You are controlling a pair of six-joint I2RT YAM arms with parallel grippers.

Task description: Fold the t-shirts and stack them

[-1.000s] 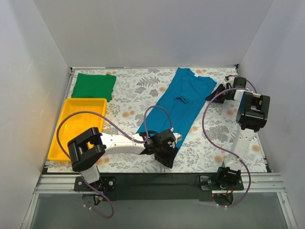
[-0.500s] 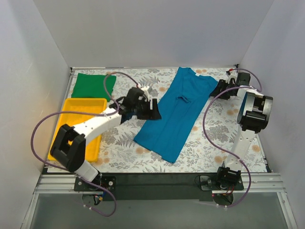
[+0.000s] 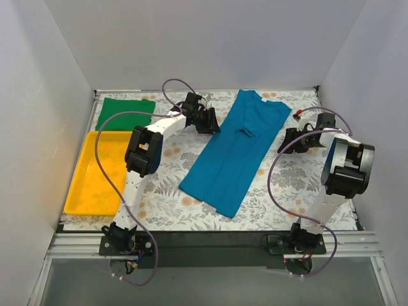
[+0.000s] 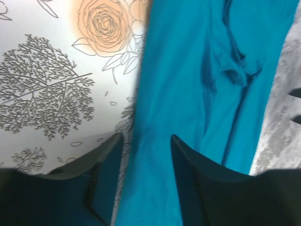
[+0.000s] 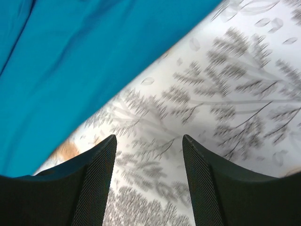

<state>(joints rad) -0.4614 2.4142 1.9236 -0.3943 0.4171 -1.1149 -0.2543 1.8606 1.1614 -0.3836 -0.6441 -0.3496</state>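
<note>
Arms (image 3: 143, 150) (both outstretched) flank teal shirt (image 3: 236, 153), left gripper (image 4: 146, 137) and right gripper (image 5: 148, 137) parted.

It was an enclosed robot-lab test cell: plain white panels (image 3: 191, 44) walled a flower-patterned tabletop (image 3: 172, 191) on its left, far and right sides, while the left arm (image 3: 143, 153) and right arm (image 3: 344, 172), trailing purple cables (image 3: 269, 172), stood bolted to an aluminium rail (image 3: 76, 244) at the near edge.

The teal-blue t-shirt (image 3: 236, 150) and green t-shirt (image 3: 124, 113) are plain. The tray (image 3: 92, 182) is yellow. The surface (image 3: 162, 197) is white with grey foliage and orange roses.
</note>
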